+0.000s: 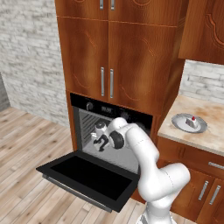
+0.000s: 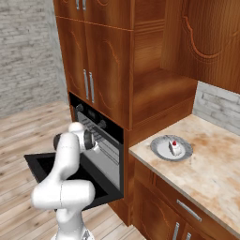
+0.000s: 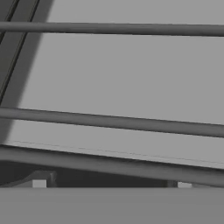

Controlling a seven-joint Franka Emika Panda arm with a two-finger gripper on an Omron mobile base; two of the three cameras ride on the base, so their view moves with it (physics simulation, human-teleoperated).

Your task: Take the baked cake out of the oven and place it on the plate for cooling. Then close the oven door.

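Baked cake (image 1: pixel 192 121) on the plate (image 1: pixel 181 124), plate on the counter (image 1: pixel 205 135) right of the oven (image 1: pixel 109 131), oven door (image 1: pixel 89 177) lying open below, gripper (image 1: pixel 99 139) apparently just inside the oven mouth, cabinets (image 1: pixel 107 48) above.

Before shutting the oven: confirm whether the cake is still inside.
No, the cake sits on the plate on the counter.

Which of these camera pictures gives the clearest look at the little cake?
The right base view: the baked cake sits close and unblocked on the plate on the counter. The left base view shows it too, but smaller, off to the right. The hand view looks at oven racks instead.
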